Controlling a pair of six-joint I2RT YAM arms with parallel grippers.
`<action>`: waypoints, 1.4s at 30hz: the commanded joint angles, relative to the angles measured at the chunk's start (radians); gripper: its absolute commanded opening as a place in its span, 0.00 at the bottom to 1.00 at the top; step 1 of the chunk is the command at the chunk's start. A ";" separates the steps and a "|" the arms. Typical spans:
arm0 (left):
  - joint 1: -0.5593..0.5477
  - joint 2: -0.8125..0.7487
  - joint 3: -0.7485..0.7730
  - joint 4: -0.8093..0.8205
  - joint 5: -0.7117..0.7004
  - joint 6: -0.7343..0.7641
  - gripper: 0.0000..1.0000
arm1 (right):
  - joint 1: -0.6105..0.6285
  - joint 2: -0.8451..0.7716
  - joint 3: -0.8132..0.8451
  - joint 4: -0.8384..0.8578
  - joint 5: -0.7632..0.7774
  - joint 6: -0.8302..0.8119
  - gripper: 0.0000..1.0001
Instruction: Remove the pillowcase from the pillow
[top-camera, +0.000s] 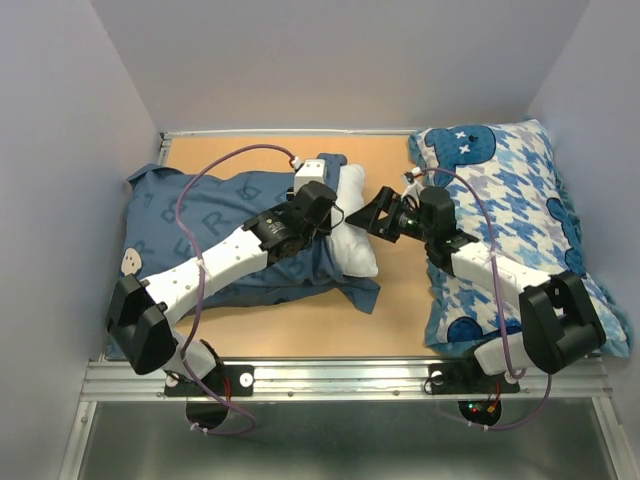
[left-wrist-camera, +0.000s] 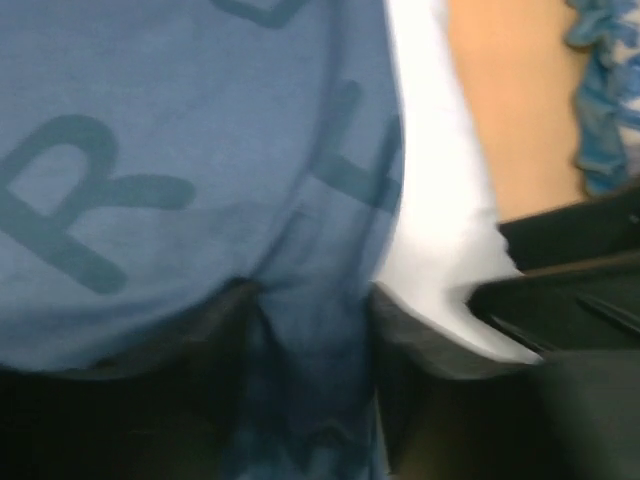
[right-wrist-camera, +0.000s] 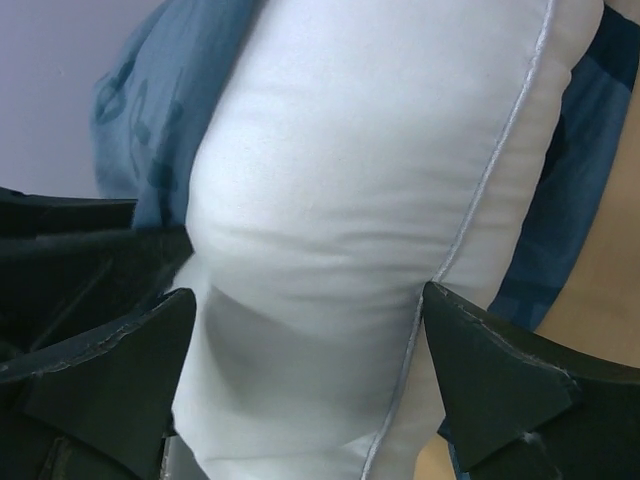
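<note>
The dark slate-blue pillowcase lies on the left of the table. The white pillow sticks out of its right end. My left gripper is at the case's open edge, closing on a bunched fold of the pillowcase between its fingers. The pillow shows just right of that fold. My right gripper faces it from the right. Its jaws are wide apart, one on each side of the exposed pillow end, with pillowcase fabric behind.
A blue-and-white houndstooth pillow lies along the right side under my right arm, and its edge shows in the left wrist view. Bare wooden tabletop shows between the two pillows. Walls enclose the left, back and right.
</note>
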 joint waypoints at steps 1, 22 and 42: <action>0.046 -0.057 -0.056 0.008 -0.030 0.026 0.39 | 0.024 0.044 0.007 0.083 -0.046 -0.012 1.00; 0.080 -0.117 -0.320 0.335 0.257 -0.065 0.00 | 0.144 0.353 0.129 0.249 -0.039 0.075 0.04; 0.342 -0.338 -0.235 0.140 0.114 -0.017 0.00 | -0.020 -0.028 0.747 -0.732 0.541 -0.313 0.00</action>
